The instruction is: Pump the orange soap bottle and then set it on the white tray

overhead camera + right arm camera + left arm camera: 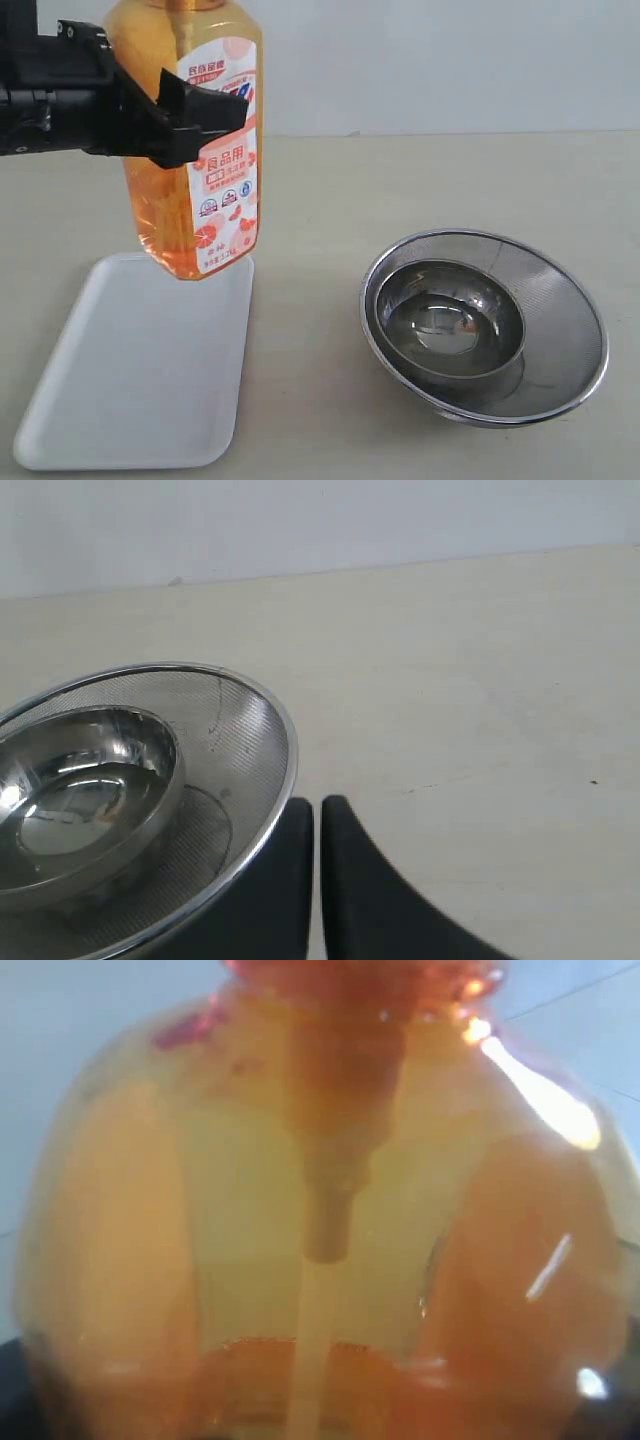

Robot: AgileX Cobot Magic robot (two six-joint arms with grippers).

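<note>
The orange soap bottle [205, 215] hangs upright in the air over the far end of the white tray [130, 390]. Its base is off the surface and its pump head is cut off by the top of the exterior view. My left gripper [190, 112] comes in from the left and is shut on the bottle's upper body, with one black finger across the label. The left wrist view is filled by the bottle [320, 1220] and its inner tube. My right gripper [318, 812] is shut on nothing, well above the table beside the steel bowl.
A round steel mesh bowl [560, 330] with a smaller steel bowl [450, 320] inside stands right of the tray. In the right wrist view its rim [285, 740] lies close beside my fingers. A white wall backs the beige table [320, 200].
</note>
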